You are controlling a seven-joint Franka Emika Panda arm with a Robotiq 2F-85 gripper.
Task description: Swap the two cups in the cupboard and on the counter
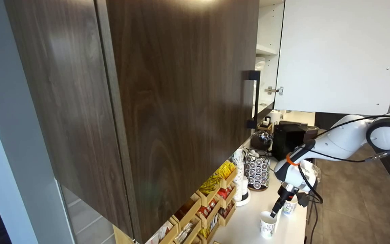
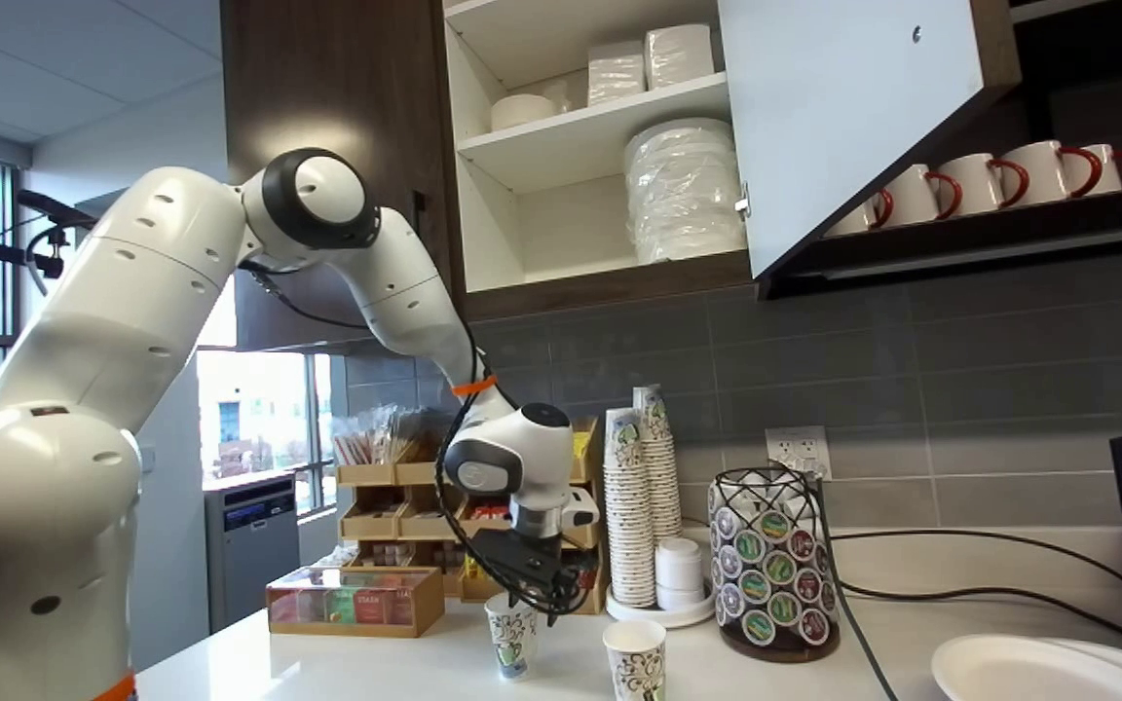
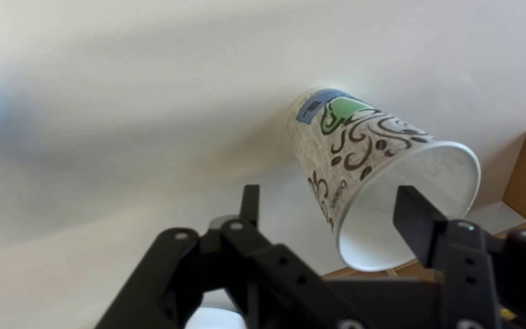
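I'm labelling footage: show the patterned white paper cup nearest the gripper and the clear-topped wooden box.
Patterned white paper cup [image 3: 359,155]: wrist view, printed side.
Clear-topped wooden box [image 2: 429,607]: in an exterior view, end panel.

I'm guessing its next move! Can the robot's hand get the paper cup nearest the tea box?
Probably yes: the hand is open at the paper cup, one finger appearing over its mouth, the other outside its rim, with nothing seen in the way.

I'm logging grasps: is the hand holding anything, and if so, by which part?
Nothing is held. The hand is open: in the wrist view one finger overlaps the mouth of a cup, while counter shows between the cup and the other finger.
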